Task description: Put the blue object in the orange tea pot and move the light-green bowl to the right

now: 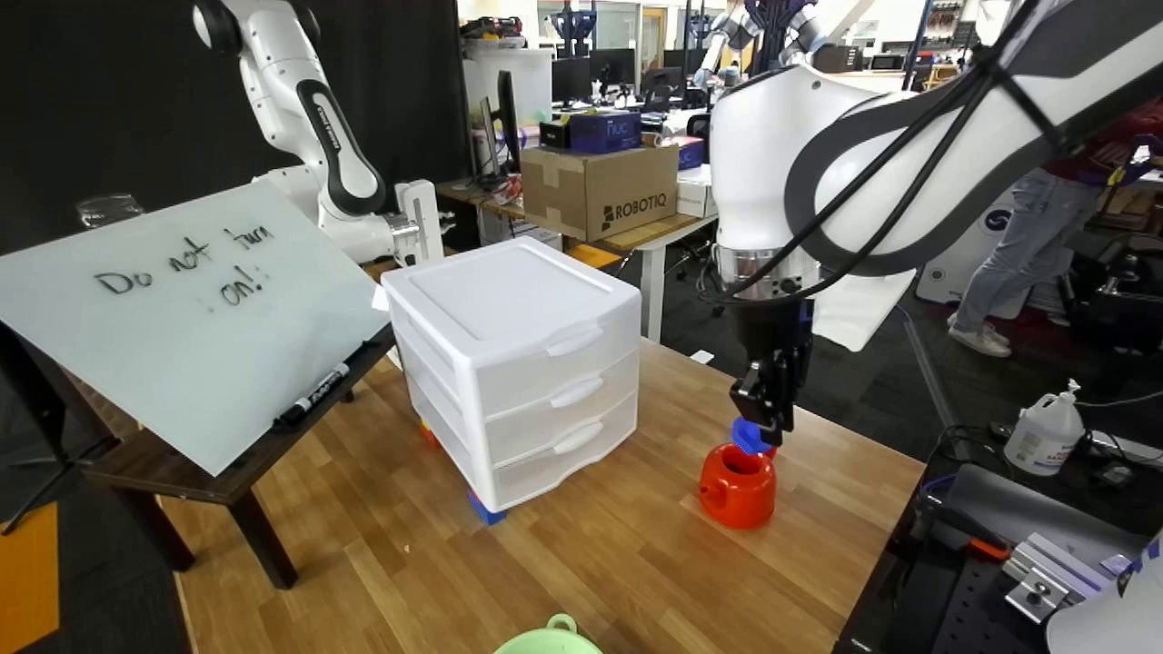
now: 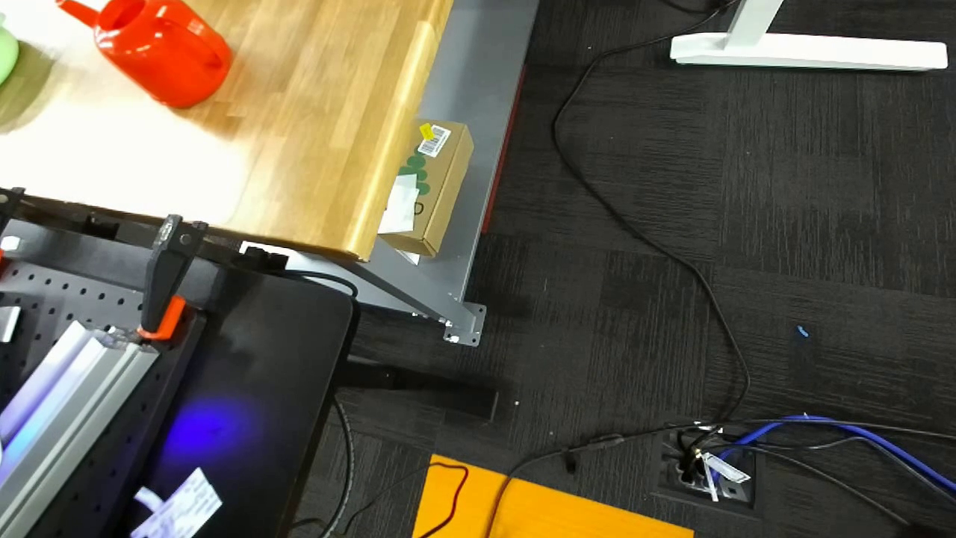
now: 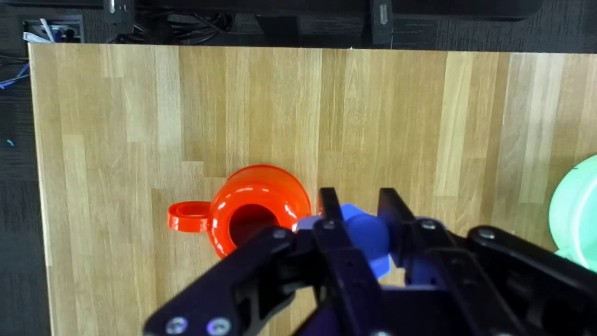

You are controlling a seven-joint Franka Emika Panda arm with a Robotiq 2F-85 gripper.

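Note:
The blue object (image 3: 368, 235) sits between the two fingers of my gripper (image 3: 358, 200), and both fingers touch its round knob. In an exterior view my gripper (image 1: 770, 418) holds the blue object (image 1: 750, 437) off the table, close by the rim of the orange tea pot (image 1: 738, 504). In the wrist view the tea pot (image 3: 268, 184) stands upright just left of the fingers, its opening partly covered by the gripper. It also shows in an exterior view (image 2: 175, 60), without the gripper. The light-green bowl (image 3: 571, 210) is at the right edge of the wrist view, partly cut off, and at the exterior views' borders (image 1: 550, 643) (image 2: 7, 54).
White drawers (image 1: 522, 363) stand on the wooden table (image 1: 591, 554), with a small blue piece (image 1: 486, 510) under a corner. A whiteboard (image 1: 191, 300) on a dark stand is beside them. The table edge is near the tea pot. A black clamp (image 2: 173, 261) is beyond the edge.

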